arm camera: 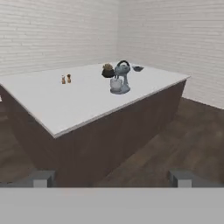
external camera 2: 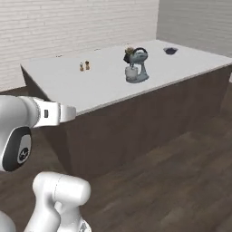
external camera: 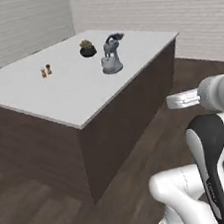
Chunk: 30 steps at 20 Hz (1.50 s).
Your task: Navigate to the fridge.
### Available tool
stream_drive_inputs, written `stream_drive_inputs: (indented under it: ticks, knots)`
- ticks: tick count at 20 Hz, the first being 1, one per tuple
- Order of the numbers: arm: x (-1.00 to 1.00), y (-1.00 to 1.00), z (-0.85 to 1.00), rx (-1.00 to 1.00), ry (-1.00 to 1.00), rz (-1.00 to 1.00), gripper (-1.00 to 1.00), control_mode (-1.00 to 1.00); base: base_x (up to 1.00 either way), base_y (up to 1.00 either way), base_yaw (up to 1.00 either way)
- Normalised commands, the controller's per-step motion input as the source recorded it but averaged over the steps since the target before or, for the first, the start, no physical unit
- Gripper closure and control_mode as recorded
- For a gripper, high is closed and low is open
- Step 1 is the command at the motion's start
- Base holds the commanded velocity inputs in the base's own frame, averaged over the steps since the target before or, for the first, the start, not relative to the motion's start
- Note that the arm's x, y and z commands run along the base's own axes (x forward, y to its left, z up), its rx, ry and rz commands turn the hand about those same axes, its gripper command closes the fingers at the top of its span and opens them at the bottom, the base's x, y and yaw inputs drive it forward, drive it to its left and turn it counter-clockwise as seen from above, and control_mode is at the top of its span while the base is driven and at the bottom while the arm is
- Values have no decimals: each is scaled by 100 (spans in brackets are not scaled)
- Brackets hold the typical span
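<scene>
Kitchen island (arm camera: 65,105) ahead of hand (arm camera: 112,178); stand mixer (arm camera: 119,78) atop.

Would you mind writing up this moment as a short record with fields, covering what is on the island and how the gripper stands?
surface: kitchen island, white top, dark brown sides
appliance: grey stand mixer with a white bowl, upright on the top
plant: small potted plant behind the mixer
shakers: two small shakers side by side, apart from the mixer
bowl: small dark bowl near the far end
gripper: gripper open, empty, facing the island
floor: dark wood floor
</scene>
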Motion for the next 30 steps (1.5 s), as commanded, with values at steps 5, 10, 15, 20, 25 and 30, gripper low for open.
stream_drive_inputs:
  ticks: [5,10,15,20,25,30]
  knots:
    - [0,0,0,0,0,0,-100,100,0,0,100]
    - [0,0,0,0,0,0,-100,100,0,0,100]
    - [0,0,0,0,0,0,-100,100,12,0,96]
    - [0,0,0,0,0,0,-100,100,100,24,36]
    - [0,0,0,0,0,0,-100,100,100,0,-1]
    - [0,0,0,0,0,0,-100,100,100,0,-14]
